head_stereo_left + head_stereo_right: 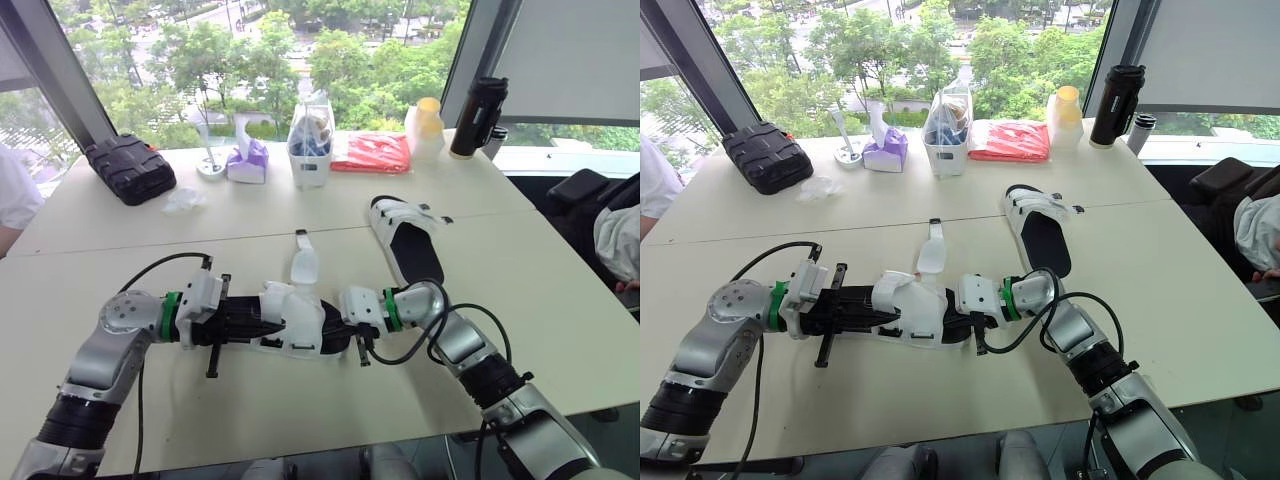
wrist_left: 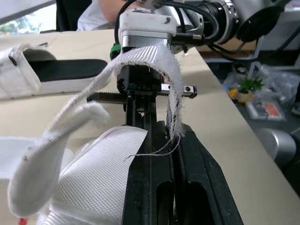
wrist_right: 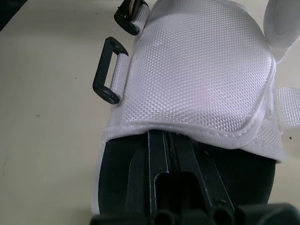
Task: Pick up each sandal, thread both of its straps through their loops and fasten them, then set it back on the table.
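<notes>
A white sandal with a black footbed point(image 1: 300, 325) lies near the table's front edge between my two grippers. My left gripper point(image 1: 262, 322) reaches into it from the left and is shut on a frayed white strap point(image 2: 174, 112) that arches up over the shoe. My right gripper point(image 1: 335, 330) comes in from the right, shut, with its fingers point(image 3: 159, 154) lying along the footbed and their tips hidden under the white upper. A black loop point(image 3: 108, 70) sticks out at the upper's side. Another strap point(image 1: 304, 262) lies flat, pointing away. The second sandal point(image 1: 412, 250) rests farther back on the right.
Along the far edge of the table point(image 1: 150, 400) stand a black case point(image 1: 128, 168), a tissue box point(image 1: 246, 160), a clear bin point(image 1: 310, 140), a red packet point(image 1: 372, 153), a yellow-capped bottle point(image 1: 427, 128) and a black flask point(image 1: 478, 115). A person's sleeve point(image 1: 12, 195) shows at the left.
</notes>
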